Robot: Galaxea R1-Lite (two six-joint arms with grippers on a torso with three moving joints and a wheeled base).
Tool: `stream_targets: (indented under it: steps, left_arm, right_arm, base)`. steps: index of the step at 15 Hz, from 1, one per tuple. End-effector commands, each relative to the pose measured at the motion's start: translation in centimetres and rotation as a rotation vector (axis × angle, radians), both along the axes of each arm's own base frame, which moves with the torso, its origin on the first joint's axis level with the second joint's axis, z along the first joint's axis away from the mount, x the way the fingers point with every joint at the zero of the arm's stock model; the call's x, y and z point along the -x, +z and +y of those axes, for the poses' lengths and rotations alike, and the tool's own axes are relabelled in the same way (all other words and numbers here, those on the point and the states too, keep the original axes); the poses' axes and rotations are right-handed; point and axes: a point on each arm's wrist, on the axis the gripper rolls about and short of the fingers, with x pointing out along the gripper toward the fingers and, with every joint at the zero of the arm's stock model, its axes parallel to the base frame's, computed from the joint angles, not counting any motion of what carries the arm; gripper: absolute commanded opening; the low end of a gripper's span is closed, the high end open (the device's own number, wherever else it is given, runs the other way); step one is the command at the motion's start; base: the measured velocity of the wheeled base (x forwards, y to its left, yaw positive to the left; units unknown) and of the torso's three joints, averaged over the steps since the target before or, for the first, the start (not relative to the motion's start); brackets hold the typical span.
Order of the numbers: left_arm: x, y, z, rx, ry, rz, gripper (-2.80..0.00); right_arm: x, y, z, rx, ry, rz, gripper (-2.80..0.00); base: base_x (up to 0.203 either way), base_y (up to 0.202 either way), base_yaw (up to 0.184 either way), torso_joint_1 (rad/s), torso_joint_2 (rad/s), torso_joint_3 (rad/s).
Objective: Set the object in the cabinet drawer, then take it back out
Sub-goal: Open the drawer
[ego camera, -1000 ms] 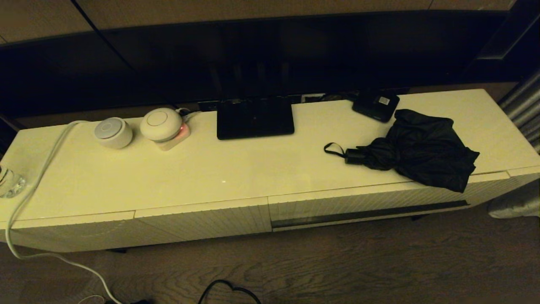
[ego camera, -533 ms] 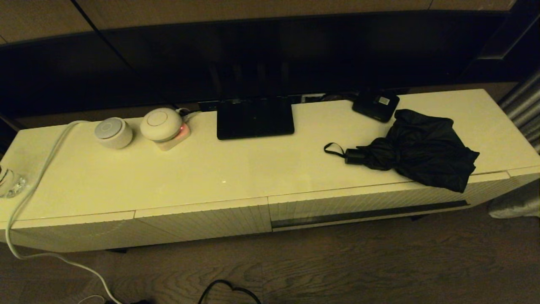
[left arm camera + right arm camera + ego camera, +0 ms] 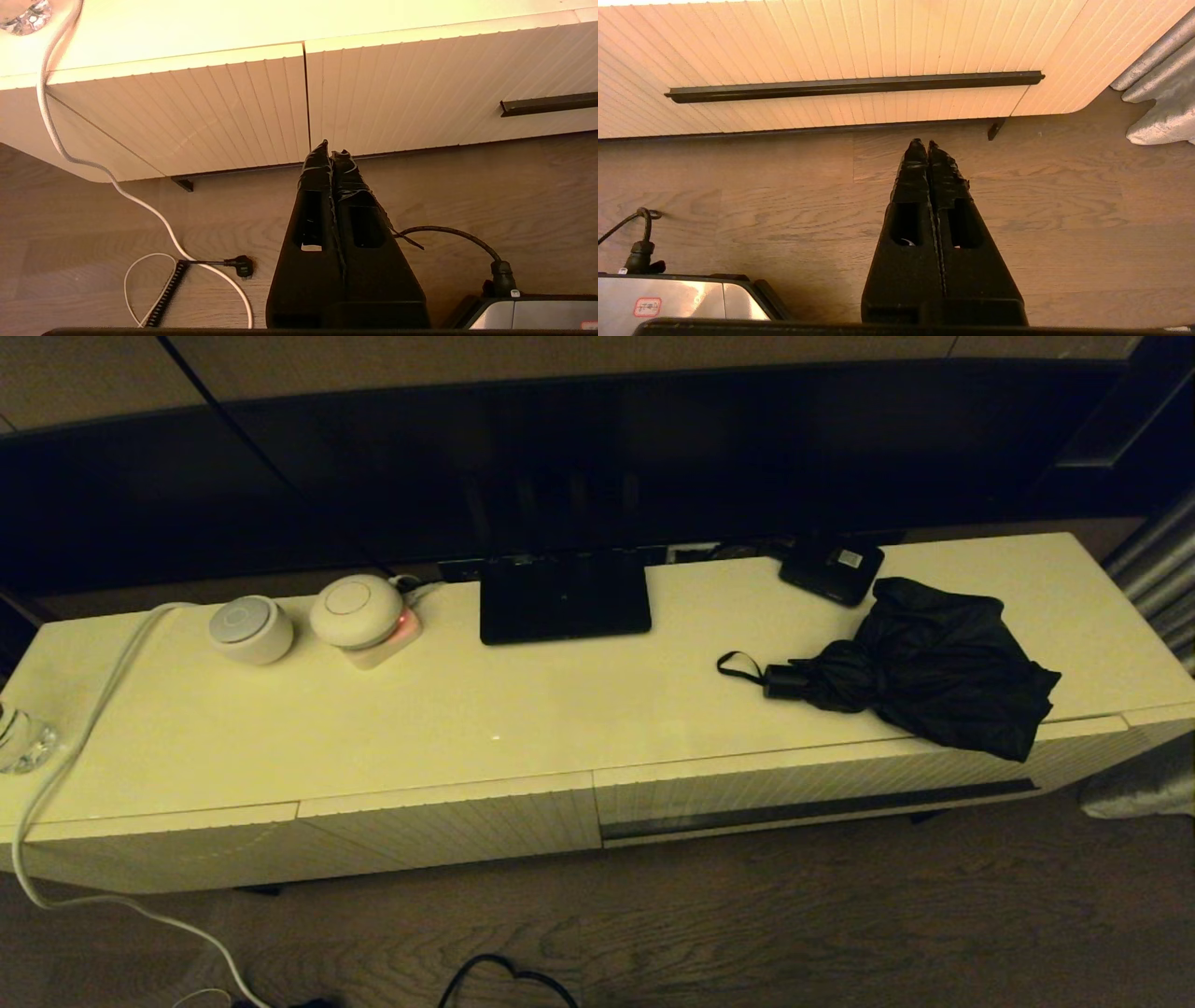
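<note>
The black folding umbrella (image 3: 934, 677) lies on the cabinet top at the right, its handle and strap loop (image 3: 742, 665) pointing left and its fabric hanging over the front edge. Below it the ribbed cream drawer (image 3: 803, 784) is closed, with its long dark handle slot (image 3: 822, 809). The drawer front (image 3: 859, 51) and its slot (image 3: 854, 86) also cross the upper part of the right wrist view. My right gripper (image 3: 927, 145) hangs shut and empty over the floor in front of that drawer. My left gripper (image 3: 331, 149) is shut and empty, low before the seam between the two cabinet fronts. Neither arm shows in the head view.
On the cabinet top (image 3: 523, 709) sit a flat black stand (image 3: 563, 597), a small black box with a white label (image 3: 831, 567), two round white devices (image 3: 250, 628) (image 3: 357, 609) and a glass (image 3: 19, 737). A white cable (image 3: 65, 775) trails to the floor. A grey curtain (image 3: 1157, 107) hangs at the right.
</note>
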Motion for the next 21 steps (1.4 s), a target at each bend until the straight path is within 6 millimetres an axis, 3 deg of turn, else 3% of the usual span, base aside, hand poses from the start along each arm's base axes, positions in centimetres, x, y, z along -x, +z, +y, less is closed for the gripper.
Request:
stream_targets:
  steps: [1, 11, 18, 19, 21]
  left_arm:
    - [0.0, -0.1, 0.0, 0.000, 0.001, 0.003, -2.80]
    - [0.0, -0.1, 0.0, 0.000, 0.001, 0.003, -2.80]
    - [0.0, -0.1, 0.0, 0.000, 0.001, 0.003, -2.80]
    - [0.0, -0.1, 0.0, 0.000, 0.001, 0.003, -2.80]
    - [0.0, -0.1, 0.0, 0.000, 0.001, 0.003, -2.80]
  right_arm:
    - [0.0, -0.1, 0.0, 0.011, -0.002, 0.003, -2.80]
    - [0.0, 0.0, 0.0, 0.116, 0.009, -0.004, -2.80]
    - [0.0, 0.3, 0.0, 0.065, 0.003, -0.030, -2.80]
    - [0.3, 1.2, 0.0, 0.069, -0.005, -0.051, -2.80]
    - [1.2, 4.9, 0.0, 0.058, -0.005, -0.110, -2.80]
  base:
    - [0.000, 0.000, 0.000, 0.000, 0.00, 0.000]
    - [0.000, 0.000, 0.000, 0.000, 0.00, 0.000]
    - [0.000, 0.000, 0.000, 0.000, 0.00, 0.000]
    - [0.000, 0.000, 0.000, 0.000, 0.00, 0.000]
    - [0.000, 0.000, 0.000, 0.000, 0.00, 0.000]
